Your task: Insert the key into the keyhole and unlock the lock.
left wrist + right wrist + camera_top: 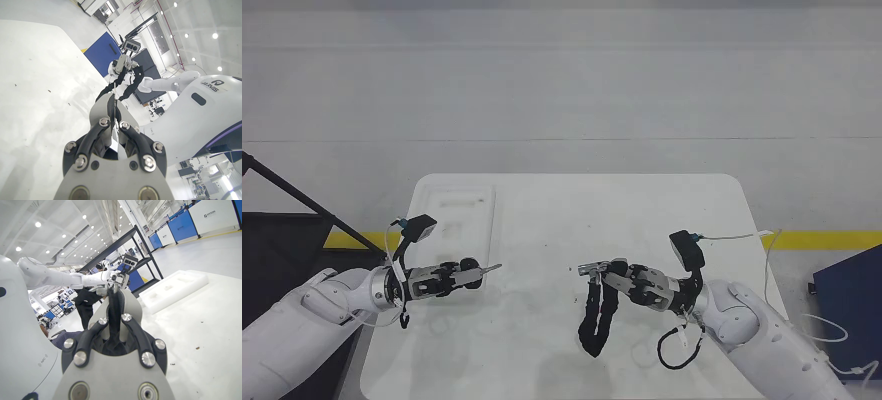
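We see the lock (590,269) as a small silver body on a loop of chain in a black fabric sleeve. Its round keyhole (128,64) faces the key (114,89), a thin flat metal blade. The left gripper (113,98) has its jaws clamped on the key, just off the near corner of the white foam tray (457,210). The right gripper (115,292) is closed tight on the lock's sleeved chain, well apart from the foam tray, over the table (642,210). Any marking on lock or key is too small for us to read.
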You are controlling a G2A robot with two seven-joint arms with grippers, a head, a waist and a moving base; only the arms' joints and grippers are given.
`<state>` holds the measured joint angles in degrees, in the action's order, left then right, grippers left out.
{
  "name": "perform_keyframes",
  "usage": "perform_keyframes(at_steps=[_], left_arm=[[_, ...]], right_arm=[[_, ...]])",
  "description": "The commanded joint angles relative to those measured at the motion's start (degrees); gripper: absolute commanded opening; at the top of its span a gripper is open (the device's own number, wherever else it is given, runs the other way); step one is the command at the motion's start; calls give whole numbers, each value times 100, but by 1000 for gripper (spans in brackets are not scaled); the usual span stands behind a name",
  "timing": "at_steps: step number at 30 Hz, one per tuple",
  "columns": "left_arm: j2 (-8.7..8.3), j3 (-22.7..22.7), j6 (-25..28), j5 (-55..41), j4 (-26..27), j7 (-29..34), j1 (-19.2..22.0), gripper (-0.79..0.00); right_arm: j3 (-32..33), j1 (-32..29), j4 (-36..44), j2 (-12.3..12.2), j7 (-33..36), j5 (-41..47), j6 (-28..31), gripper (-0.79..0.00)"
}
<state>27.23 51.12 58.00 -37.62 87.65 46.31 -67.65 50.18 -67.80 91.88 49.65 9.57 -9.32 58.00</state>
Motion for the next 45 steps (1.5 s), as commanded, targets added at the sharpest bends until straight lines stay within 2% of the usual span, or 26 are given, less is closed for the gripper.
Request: perform_keyframes(at_steps=[1,4,8,15,19,22,31,39,45], left_arm=[[0,0,0,0,0,0,0,-785],[8,0,-61,35,53,-28,-5,-785],[64,38,-449,420,422,-20,73,-785],[229,-110,-884,775,891,327,290,-785],[366,-299,-934,466,860,893,562,-785],[489,-520,-1032,186,858,1030,767,-785],[501,-540,-1042,155,844,1040,791,-785],[501,-540,-1042,155,844,1040,791,-785],[501,-540,-1042,155,844,1040,791,-785]], right_arm=[[-40,33,-9,-8,143,110,0,-785],[-40,33,-9,-8,143,110,0,-785],[-40,33,-9,-8,143,110,0,-785],[-40,33,-9,-8,143,110,0,-785],[-40,33,-9,-8,143,110,0,-785],[-40,33,-9,-8,143,110,0,-785],[-100,31,93,18,196,111,-75,-785],[-827,837,-256,264,1168,1489,0,-785],[-996,1242,-738,404,1767,2274,0,-785]])
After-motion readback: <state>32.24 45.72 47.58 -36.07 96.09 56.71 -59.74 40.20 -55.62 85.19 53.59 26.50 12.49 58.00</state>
